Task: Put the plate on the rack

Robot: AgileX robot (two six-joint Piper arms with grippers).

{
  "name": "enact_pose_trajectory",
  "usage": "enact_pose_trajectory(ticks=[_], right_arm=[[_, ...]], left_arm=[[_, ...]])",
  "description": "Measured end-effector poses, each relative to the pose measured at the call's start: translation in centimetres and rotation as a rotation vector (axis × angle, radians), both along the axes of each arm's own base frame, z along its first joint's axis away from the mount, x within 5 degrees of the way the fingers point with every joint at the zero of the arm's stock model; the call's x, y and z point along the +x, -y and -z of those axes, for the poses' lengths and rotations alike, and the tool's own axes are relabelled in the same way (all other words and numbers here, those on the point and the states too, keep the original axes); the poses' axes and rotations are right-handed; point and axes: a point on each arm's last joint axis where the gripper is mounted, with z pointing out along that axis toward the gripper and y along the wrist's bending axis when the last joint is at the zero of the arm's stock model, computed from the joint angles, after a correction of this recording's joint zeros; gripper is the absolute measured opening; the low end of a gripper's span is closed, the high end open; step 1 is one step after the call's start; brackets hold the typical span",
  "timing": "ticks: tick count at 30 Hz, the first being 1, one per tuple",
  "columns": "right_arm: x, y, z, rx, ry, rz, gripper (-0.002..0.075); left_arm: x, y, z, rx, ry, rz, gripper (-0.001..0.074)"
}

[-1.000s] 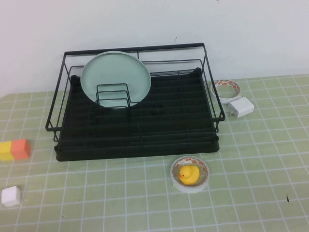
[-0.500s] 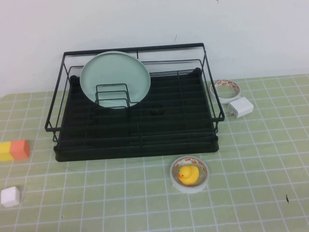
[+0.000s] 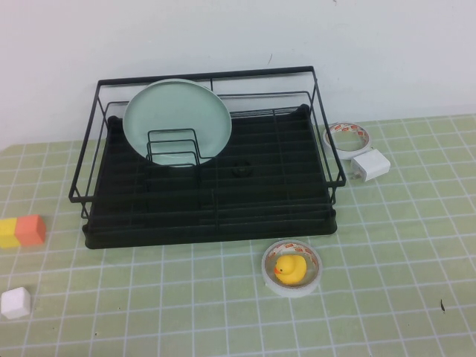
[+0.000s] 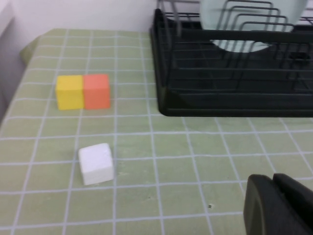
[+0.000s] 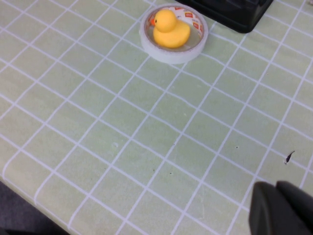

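Note:
The pale mint-green plate [image 3: 177,119] stands upright in the black wire rack [image 3: 208,223], leaning behind small wire dividers at the rack's back left. It also shows in the left wrist view [image 4: 244,19], inside the rack [image 4: 230,105]. Neither arm shows in the high view. My left gripper [image 4: 279,205] is shut and empty, well above the table near the rack's front left corner. My right gripper [image 5: 281,208] is shut and empty, over the table in front of the rack's right side.
A yellow rubber duck [image 3: 291,268] sits inside a white tape roll [image 3: 293,281] in front of the rack. A second tape roll [image 3: 348,137] and a white charger [image 3: 371,165] lie right of the rack. A yellow-and-orange block [image 3: 22,230] and a white cube [image 3: 15,303] lie at the left.

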Motion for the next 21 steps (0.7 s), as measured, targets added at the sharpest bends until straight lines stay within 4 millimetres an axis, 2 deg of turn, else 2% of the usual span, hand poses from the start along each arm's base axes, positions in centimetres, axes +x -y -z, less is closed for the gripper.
enact_pose_trajectory(ticks=[21], right_arm=[[-0.01,0.00,0.01,-0.001,-0.002,0.000,-0.0002]], left_arm=[[-0.02,0.17,0.00,0.005,0.001,0.034,-0.0001]])
